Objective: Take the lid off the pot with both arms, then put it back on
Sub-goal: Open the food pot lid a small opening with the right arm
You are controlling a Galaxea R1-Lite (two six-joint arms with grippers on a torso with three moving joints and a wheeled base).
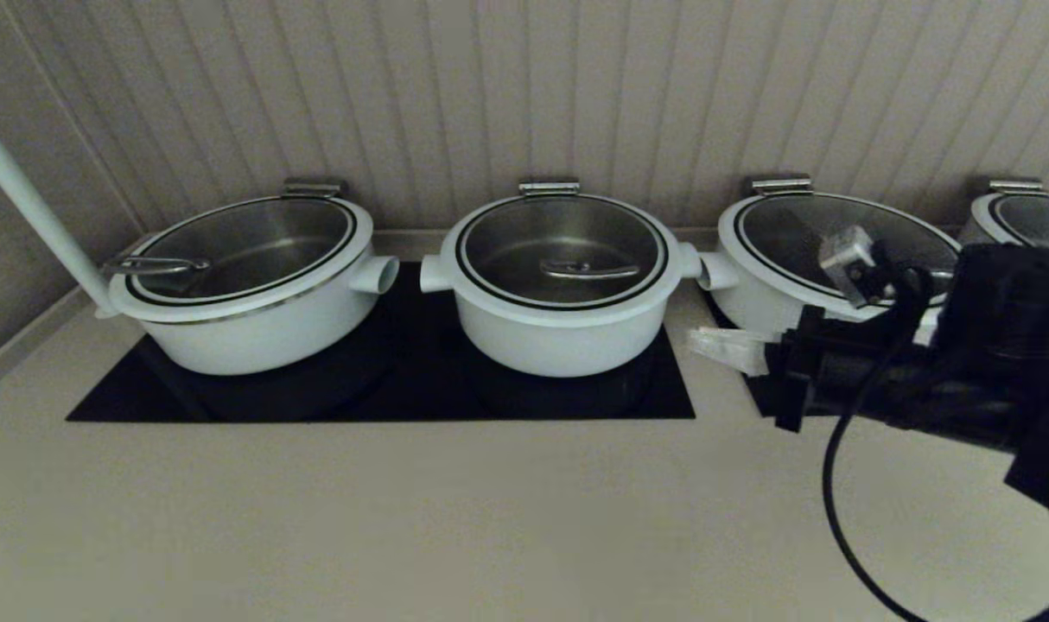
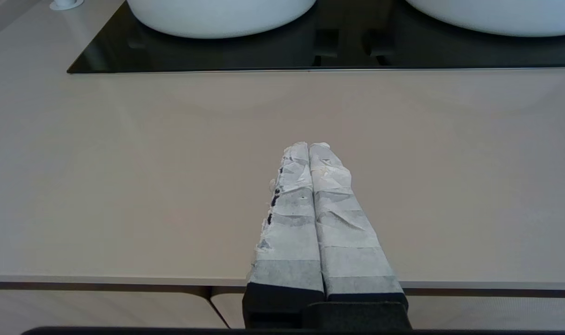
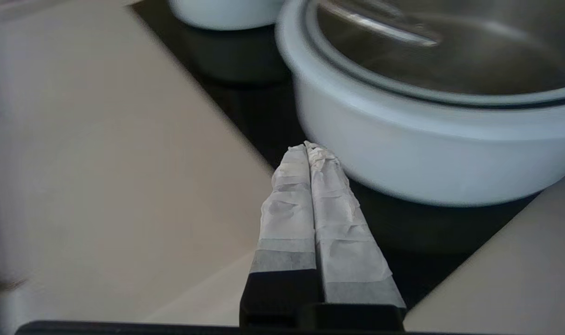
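Both grippers closed, empty: right gripper [image 1: 713, 344] near the neighbour pot [image 3: 431, 153], left gripper [image 2: 308, 148] over counter [image 2: 124, 177]. Lid [image 1: 562, 250] on pot [image 1: 562, 324]. Open both, approach handle [image 1: 590, 270] symmetrically, lift level.

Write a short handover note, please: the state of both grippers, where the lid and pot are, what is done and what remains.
Left gripper: shut, empty, low over the counter before the black cooktop.
Right gripper: shut, empty, beside the neighbouring pot on the right.
The lid sits closed on the pot, middle of the cooktop.
Done: nothing visible yet.
Left: grip the lid with both arms, lift it, put it back.
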